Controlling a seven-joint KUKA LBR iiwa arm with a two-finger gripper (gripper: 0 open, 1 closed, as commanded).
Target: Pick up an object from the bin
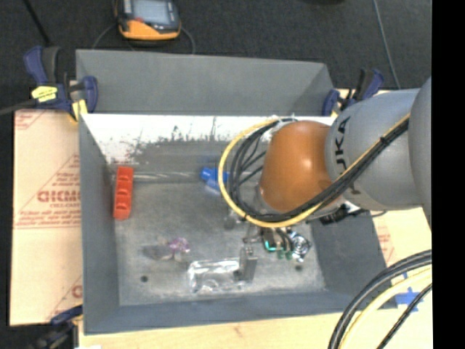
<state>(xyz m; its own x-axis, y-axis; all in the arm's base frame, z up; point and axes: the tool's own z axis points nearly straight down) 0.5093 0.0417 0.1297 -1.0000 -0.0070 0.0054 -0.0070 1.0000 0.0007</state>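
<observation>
The grey metal bin [218,93] holds a few scattered things. The arm reaches in from the right, and its hand [248,263] is low over the floor, close to the front wall and at the right end of a clear crinkled plastic packet [213,275] that lies flat there. Whether the hand is spread or pressed together cannot be told. Left of the packet sits a small purple and grey object [171,248]. A blue plastic piece [210,178] lies near the back wall, and an orange ribbed plastic block [123,193] lies lengthwise by the left wall, well apart from the hand.
</observation>
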